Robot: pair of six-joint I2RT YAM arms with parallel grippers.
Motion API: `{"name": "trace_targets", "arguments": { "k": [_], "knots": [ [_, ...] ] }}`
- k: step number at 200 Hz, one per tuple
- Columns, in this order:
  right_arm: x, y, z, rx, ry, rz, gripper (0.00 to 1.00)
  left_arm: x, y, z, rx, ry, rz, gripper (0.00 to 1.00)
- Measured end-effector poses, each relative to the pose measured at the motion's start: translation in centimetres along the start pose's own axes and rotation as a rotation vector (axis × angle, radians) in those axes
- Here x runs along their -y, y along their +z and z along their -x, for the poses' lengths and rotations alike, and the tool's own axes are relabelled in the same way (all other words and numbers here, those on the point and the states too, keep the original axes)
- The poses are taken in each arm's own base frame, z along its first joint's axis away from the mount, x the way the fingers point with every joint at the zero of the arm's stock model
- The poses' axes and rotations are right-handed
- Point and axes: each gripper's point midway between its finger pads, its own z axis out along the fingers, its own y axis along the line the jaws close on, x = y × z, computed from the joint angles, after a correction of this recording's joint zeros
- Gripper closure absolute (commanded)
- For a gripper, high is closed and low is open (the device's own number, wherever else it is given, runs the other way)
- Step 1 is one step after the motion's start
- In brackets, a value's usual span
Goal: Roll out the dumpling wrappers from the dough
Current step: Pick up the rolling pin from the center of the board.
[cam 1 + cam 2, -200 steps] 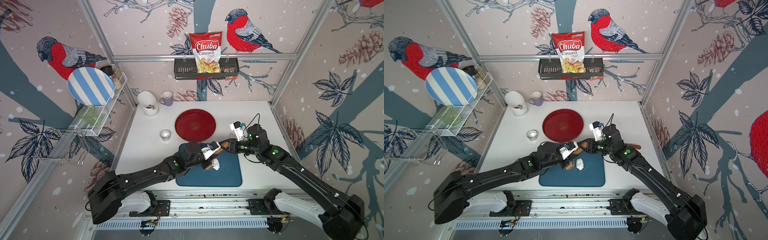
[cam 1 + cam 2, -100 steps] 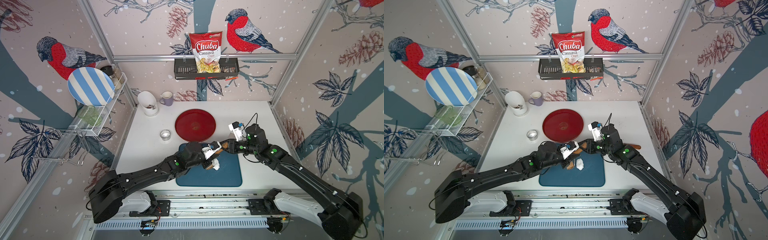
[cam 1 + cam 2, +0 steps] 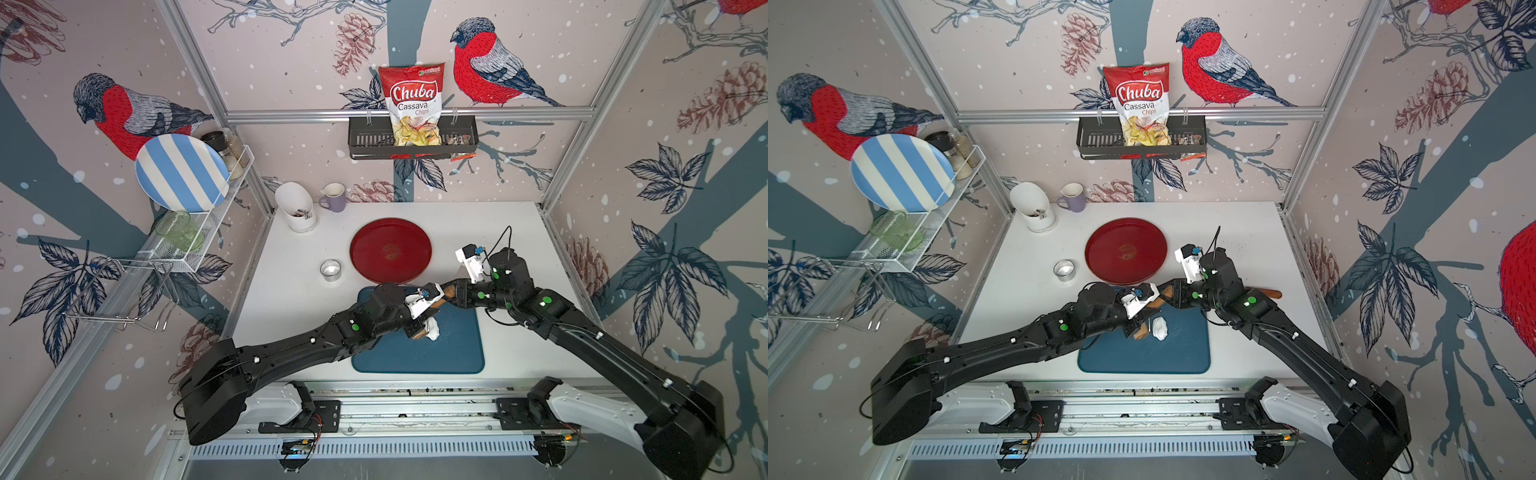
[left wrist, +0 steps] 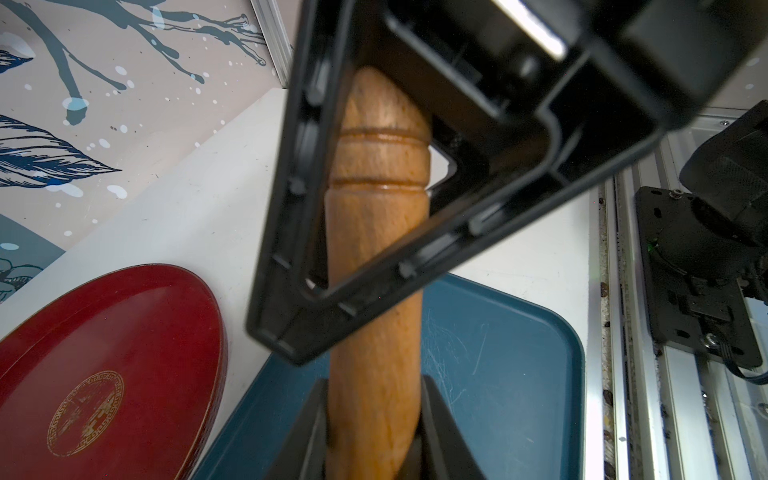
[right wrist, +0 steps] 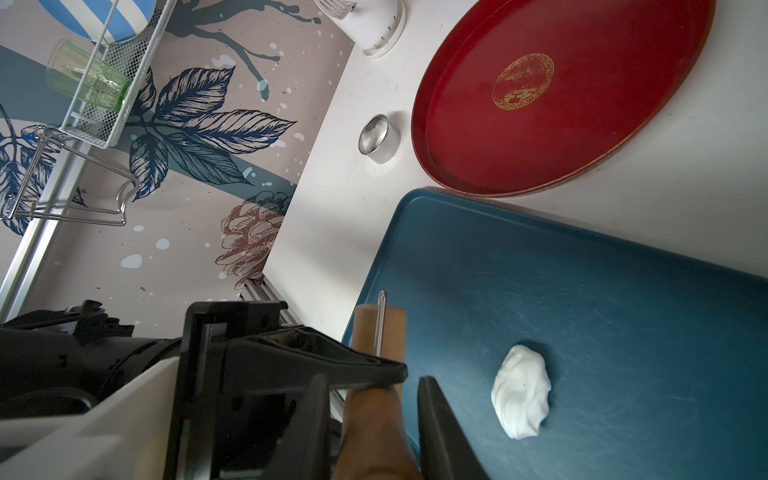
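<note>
The dough point(image 3: 432, 328) point(image 3: 1159, 328) point(image 5: 521, 392) is a white lump lying on the blue tray point(image 3: 453, 353) point(image 3: 1167, 357) point(image 5: 602, 291). A wooden rolling pin point(image 3: 419, 333) point(image 4: 376, 232) point(image 5: 378, 332) is held tilted over the tray, just beside the dough. My left gripper point(image 3: 415, 327) point(image 4: 372, 386) is shut on its lower part. My right gripper point(image 3: 452, 291) point(image 5: 372, 380) has its jaws round the upper, grooved end. No dumpling wrappers are in view.
A red plate point(image 3: 390, 249) point(image 5: 561, 104) lies behind the tray, with a metal ring cutter point(image 3: 331, 269) point(image 5: 379, 138) to its left. A white holder point(image 3: 296, 208) and a purple mug point(image 3: 333, 198) stand at the back. A brown wooden piece point(image 3: 1268, 293) shows behind the right arm.
My right gripper has closed a little on the pin's upper end but stayed in place. The left arm and the dough have stayed put.
</note>
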Motion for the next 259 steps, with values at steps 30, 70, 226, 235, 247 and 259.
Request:
{"name": "trace_targets", "arguments": {
  "k": [30,70,226,235,247,259],
  "knots": [
    [0.1,0.2,-0.1,-0.003,-0.001,-0.007,0.74,0.0,0.1,-0.2,-0.014,-0.003,0.0,1.0],
    [0.4,0.3,-0.1,-0.001,0.0,-0.02,0.81,0.0,0.3,-0.4,-0.03,-0.005,0.001,1.0],
    [1.2,-0.5,0.5,0.034,0.003,-0.055,1.0,-0.8,-0.3,0.6,0.03,-0.026,0.06,0.25],
    [1.3,-0.5,0.6,0.038,0.005,-0.058,1.0,-1.0,-0.5,0.4,0.034,-0.029,0.077,0.18],
    [1.5,-0.7,0.7,0.046,0.007,-0.064,1.0,-1.2,-0.9,0.2,0.042,-0.045,0.094,0.1],
    [1.8,-0.8,0.9,0.058,0.008,-0.077,1.0,-1.5,-1.5,0.0,0.054,-0.054,0.121,0.05]
  ]
}}
